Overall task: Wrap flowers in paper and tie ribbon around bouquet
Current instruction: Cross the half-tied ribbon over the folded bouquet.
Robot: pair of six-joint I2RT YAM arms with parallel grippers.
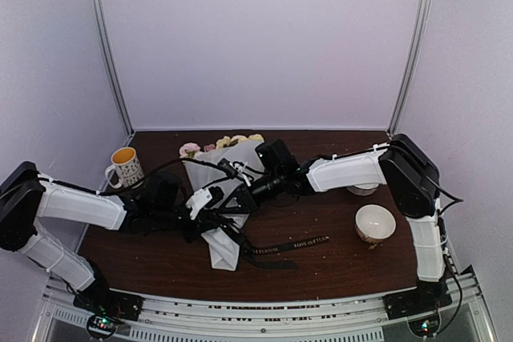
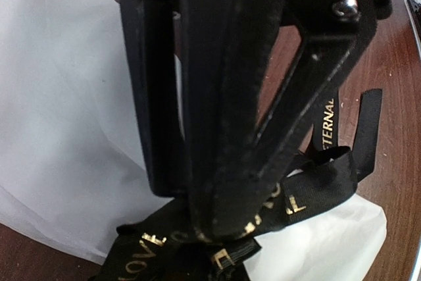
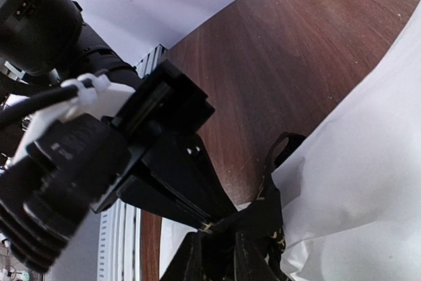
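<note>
The bouquet lies along the table, its paper [image 1: 225, 251] cone pointing at me, with the flowers [image 1: 224, 142] at the far end. The black ribbon [image 1: 300, 243], with gold lettering, crosses the cone's middle and trails off to the right. My left gripper [image 2: 220, 228] is shut on the ribbon [image 2: 316, 185] right over the paper [image 2: 59, 129]. The right wrist view shows it pinching the ribbon [image 3: 266, 212] taut. My right gripper [image 3: 218, 236] is tip to tip with the left one at the same bunch of ribbon. Its fingers stand slightly apart, so it is open.
A spotted mug [image 1: 126, 167] stands at the back left. A white bowl [image 1: 374, 223] sits at the right, and another small white dish [image 1: 362, 190] is half hidden behind the right arm. Black cables hang around both wrists. The table's front rail [image 1: 264, 310] lies near the cone's tip.
</note>
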